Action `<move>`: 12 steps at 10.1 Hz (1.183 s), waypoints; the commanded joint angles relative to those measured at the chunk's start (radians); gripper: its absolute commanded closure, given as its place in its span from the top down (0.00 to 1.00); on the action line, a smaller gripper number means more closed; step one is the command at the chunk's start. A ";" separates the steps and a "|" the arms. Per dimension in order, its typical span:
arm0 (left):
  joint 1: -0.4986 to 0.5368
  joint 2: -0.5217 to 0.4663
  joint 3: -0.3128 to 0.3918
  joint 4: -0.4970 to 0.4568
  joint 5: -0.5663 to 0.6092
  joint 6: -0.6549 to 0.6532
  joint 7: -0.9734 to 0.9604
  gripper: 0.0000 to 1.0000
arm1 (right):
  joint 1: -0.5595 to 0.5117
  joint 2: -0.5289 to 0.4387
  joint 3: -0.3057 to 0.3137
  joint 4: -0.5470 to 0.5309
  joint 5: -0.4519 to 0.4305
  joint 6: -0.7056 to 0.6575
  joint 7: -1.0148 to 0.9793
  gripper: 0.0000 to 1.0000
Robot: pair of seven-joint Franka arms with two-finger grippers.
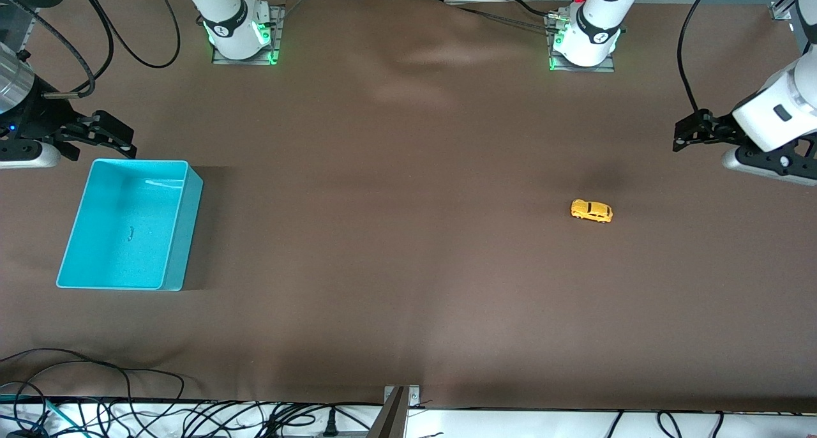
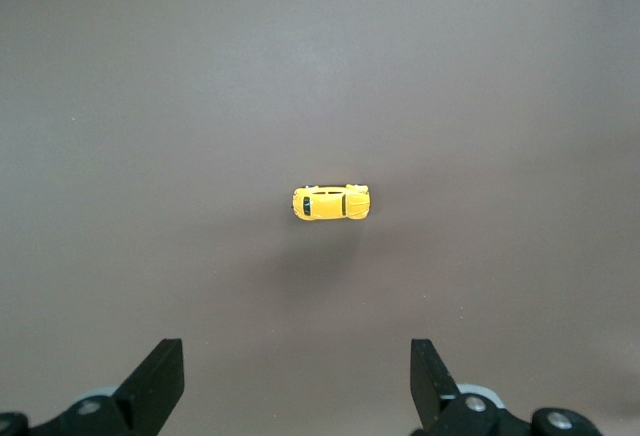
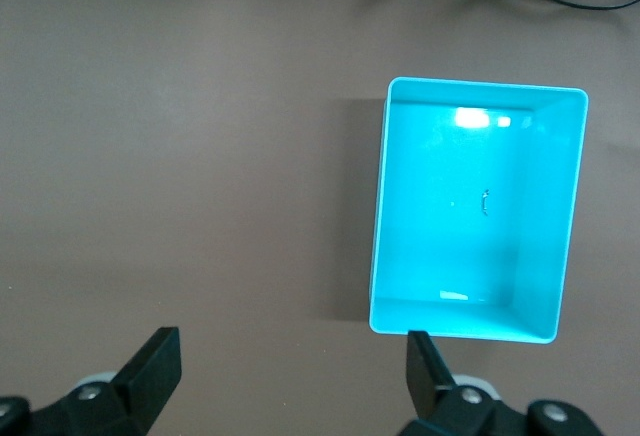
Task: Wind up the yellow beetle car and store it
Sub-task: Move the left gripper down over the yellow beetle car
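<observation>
Nothing is done yet: the yellow beetle car (image 1: 592, 211) sits untouched on the tabletop (image 1: 396, 234), well apart from the turquoise bin (image 1: 190, 234) (empty). Left end effector (image 2: 296, 381) and right end effector (image 3: 290, 376) hover wide open, holding nothing.

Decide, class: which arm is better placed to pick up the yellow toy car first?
Left. The left gripper hangs open toward the yellow beetle car's end; the right gripper is up by the turquoise bin.

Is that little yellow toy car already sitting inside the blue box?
No, the tiny yellow beetle car sits on the brown table cloth, apart from the turquoise plastic bin.
</observation>
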 commanded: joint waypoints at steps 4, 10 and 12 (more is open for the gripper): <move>0.000 0.053 -0.012 0.031 -0.019 -0.019 0.044 1.00 | -0.005 0.008 0.003 -0.025 0.003 0.013 -0.012 1.00; 0.002 0.058 -0.015 -0.094 -0.020 -0.014 0.447 1.00 | -0.005 0.021 0.001 -0.024 0.003 0.018 -0.012 1.00; 0.005 0.064 -0.015 -0.139 -0.037 0.004 0.489 1.00 | -0.005 0.024 0.003 -0.024 0.003 0.029 -0.012 1.00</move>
